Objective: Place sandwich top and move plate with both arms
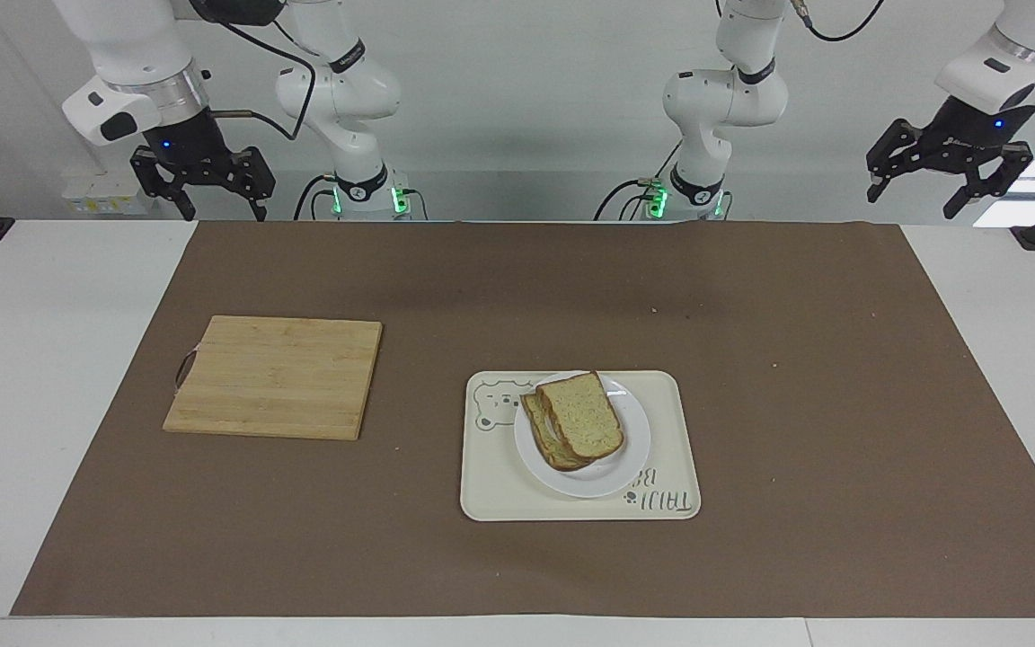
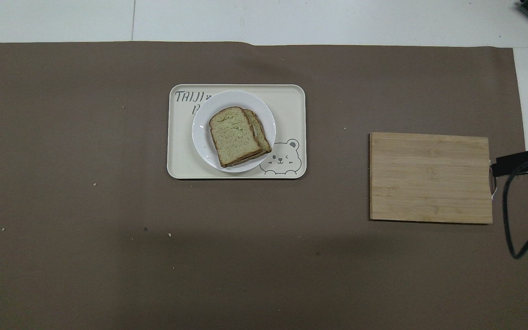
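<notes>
The sandwich top point(image 1: 582, 413) point(image 2: 233, 136), a pale speckled slice with brown crust, lies on another slice whose edge shows beneath it. Both rest on the white plate point(image 1: 630, 458) point(image 2: 204, 112), which stands on the cream tray point(image 1: 499, 494) point(image 2: 291, 101). My left gripper point(image 1: 945, 180) hangs open and empty, high over the table's edge at the left arm's end. My right gripper point(image 1: 203, 190) hangs open and empty, raised at the right arm's end; only its tip point(image 2: 523, 162) shows in the overhead view.
A bamboo cutting board point(image 1: 277, 376) point(image 2: 430, 177) lies on the brown mat point(image 1: 796, 431) toward the right arm's end. Small crumbs dot the mat. A black cable point(image 2: 511, 215) hangs by the board's handle end.
</notes>
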`<state>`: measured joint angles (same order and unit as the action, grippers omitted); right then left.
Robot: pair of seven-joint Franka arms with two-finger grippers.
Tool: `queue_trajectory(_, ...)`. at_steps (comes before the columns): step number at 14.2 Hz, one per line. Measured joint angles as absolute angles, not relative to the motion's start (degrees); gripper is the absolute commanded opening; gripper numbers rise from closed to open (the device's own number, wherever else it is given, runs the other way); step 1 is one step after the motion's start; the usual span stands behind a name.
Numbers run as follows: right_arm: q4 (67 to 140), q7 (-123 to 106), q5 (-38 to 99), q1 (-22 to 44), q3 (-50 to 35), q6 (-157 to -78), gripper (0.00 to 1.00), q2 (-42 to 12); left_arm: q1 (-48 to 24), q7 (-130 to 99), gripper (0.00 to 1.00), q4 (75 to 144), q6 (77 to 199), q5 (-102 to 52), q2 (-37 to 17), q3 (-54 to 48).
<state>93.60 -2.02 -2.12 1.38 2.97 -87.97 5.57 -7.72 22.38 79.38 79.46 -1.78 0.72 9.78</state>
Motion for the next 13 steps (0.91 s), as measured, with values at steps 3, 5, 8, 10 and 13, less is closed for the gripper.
queue_trajectory(3, 93.6, -2.0, -2.1, 1.4, 3.0, -88.0, 1.00, 5.6, -7.7, 22.4, 1.00, 79.8, 79.0, -1.8, 1.3, 9.8)
queue_trajectory(5, 93.6, -2.0, -2.1, 1.4, 3.0, -88.0, 1.00, 5.6, -7.7, 22.2, 1.00, 79.9, 79.0, -1.8, 1.3, 9.7)
queue_trajectory(8, 93.6, -2.0, -2.1, 1.4, 3.0, -88.0, 1.00, 5.6, -7.7, 18.3, 1.00, 79.9, 79.0, -1.8, 1.3, 9.7)
queue_trajectory(10, 93.6, -2.0, -2.1, 1.4, 3.0, -88.0, 1.00, 5.6, -7.7, 16.2, 1.00, 79.9, 79.0, -1.8, 1.3, 9.7)
queue_trajectory(13, 93.6, -2.0, -2.1, 1.4, 3.0, -88.0, 1.00, 5.6, -7.7, 15.5, 1.00, 79.9, 79.0, -1.8, 1.3, 9.7)
